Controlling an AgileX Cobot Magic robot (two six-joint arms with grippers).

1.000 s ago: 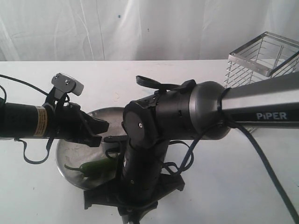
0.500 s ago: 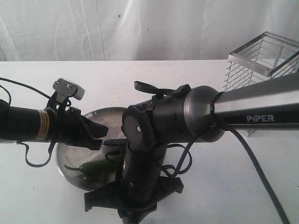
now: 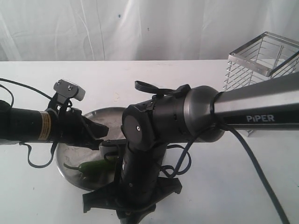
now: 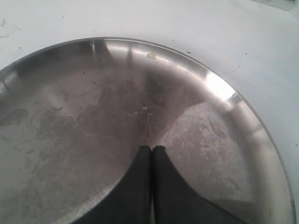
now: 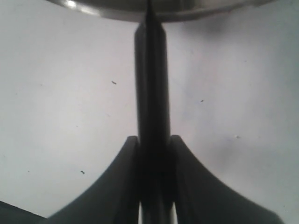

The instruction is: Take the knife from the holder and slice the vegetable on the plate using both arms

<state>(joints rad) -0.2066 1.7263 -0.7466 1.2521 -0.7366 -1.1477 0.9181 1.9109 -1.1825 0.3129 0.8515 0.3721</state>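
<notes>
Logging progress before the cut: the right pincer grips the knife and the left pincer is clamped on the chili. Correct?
Not quite. The left wrist view shows the left pincer shut on nothing, above bare plate; the chili lies free. The right pincer does grip the knife.

White table (image 3: 224, 186): plate (image 3: 70, 153), holder (image 3: 243, 77)

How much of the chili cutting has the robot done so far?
Done: the knife is out of the holder. In hand: the right tool grips it, aimed at the plate; the left tool is shut above the plate, holding nothing. Left: the vegetable lies on the plate, no slices visible.
</notes>
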